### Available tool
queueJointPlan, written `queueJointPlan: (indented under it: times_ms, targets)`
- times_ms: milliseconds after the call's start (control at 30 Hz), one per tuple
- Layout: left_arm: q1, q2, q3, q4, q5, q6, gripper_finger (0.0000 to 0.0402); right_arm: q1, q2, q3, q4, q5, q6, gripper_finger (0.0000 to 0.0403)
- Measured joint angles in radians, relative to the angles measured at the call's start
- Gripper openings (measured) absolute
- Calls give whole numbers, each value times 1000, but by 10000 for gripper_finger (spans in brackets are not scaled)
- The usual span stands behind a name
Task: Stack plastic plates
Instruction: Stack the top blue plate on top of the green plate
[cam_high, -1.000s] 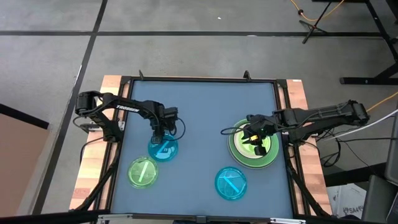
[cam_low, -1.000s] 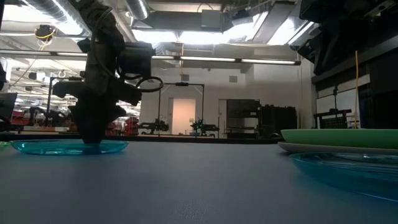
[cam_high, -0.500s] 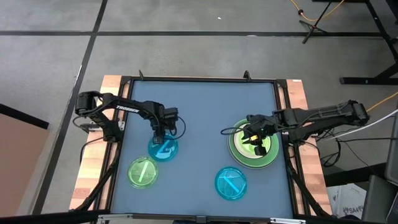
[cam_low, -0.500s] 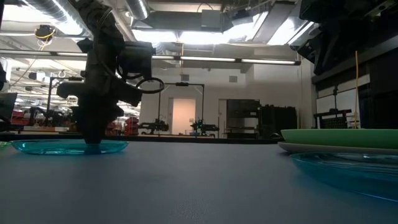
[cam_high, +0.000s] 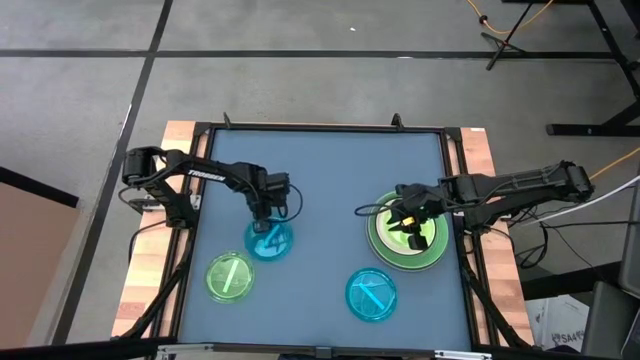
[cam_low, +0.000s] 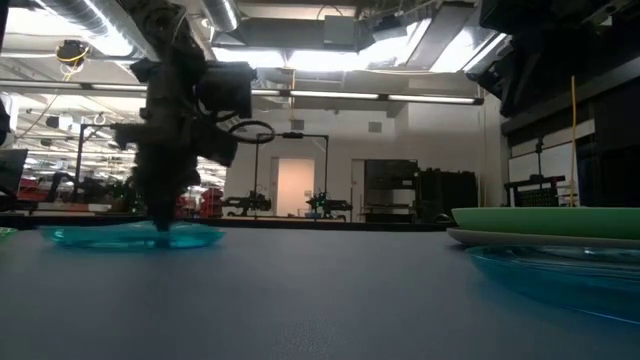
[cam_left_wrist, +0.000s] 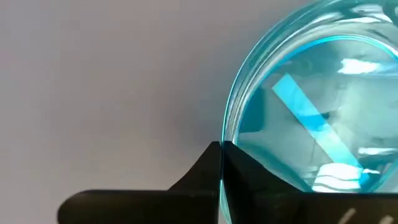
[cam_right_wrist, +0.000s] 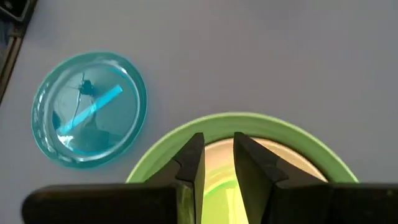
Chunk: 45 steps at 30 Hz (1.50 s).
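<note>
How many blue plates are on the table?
2. One blue plate sits left of the middle, its rim pinched by the left end effector. The other blue plate lies alone near the front right. More may hide inside the stack.

Left gripper (cam_low: 165, 222) comes down from above, tips at the rim of a blue plate (cam_low: 130, 236) lying on the table (cam_low: 300, 300). At far right, a light green plate (cam_low: 560, 220) sits atop a stack; a second blue plate (cam_low: 570, 275) lies nearer, partly cut off. Workshop room behind.
</note>
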Motion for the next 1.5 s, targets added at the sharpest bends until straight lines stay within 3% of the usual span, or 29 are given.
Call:
queueJointPlan:
  times_ms: [267, 733, 967, 1133, 1500]
  targets:
    - [0, 0, 45, 63, -8, -118, 1, -1, 0, 0, 102, 50, 3, 74]
    - [-3, -2, 50, 364, -33, -398, 0, 0, 0, 0, 265, 270, 84, 86]
    - [-29, -2, 51, 465, -144, -523, 0, 0, 0, 0, 329, 484, 167, 143]
    - [-53, -2, 51, 522, -260, -600, 0, 0, 0, 0, 388, 619, 209, 160]
    - [-90, -3, 51, 804, -469, -610, 0, -58, 18, 1, 526, 664, 211, 161]
